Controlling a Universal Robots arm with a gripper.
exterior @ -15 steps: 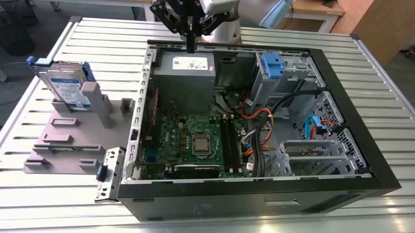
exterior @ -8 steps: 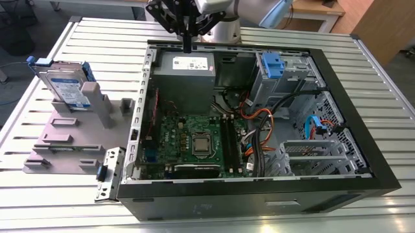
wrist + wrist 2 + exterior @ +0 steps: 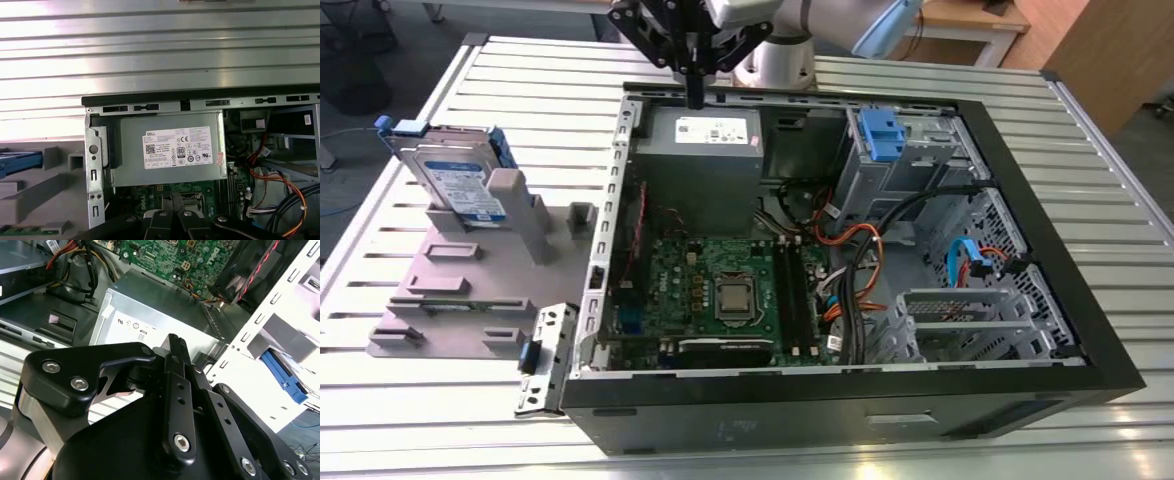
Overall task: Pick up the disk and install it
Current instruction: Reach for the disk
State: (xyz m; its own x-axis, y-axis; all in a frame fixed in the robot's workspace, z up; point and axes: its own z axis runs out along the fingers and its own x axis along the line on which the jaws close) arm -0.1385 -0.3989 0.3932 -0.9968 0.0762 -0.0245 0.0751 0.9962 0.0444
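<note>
Above open computer case (image 3: 854, 415) rim, tool (image 3: 696, 98) pressed together, empty, disk (image 3: 464, 188) propped in grey rack (image 3: 454, 290) outside

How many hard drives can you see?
1: the disk stands on the grey holder, at the exterior view's left of the open computer case; others may hide inside its bays.

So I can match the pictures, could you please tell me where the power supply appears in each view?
Exterior view: power supply in the case's far corner, under the gripper.
Second wrist view: power supply just past the gripper.
First wrist view: power supply between the case's edge and the motherboard.
Shared landmark: the green motherboard beside it.
</note>
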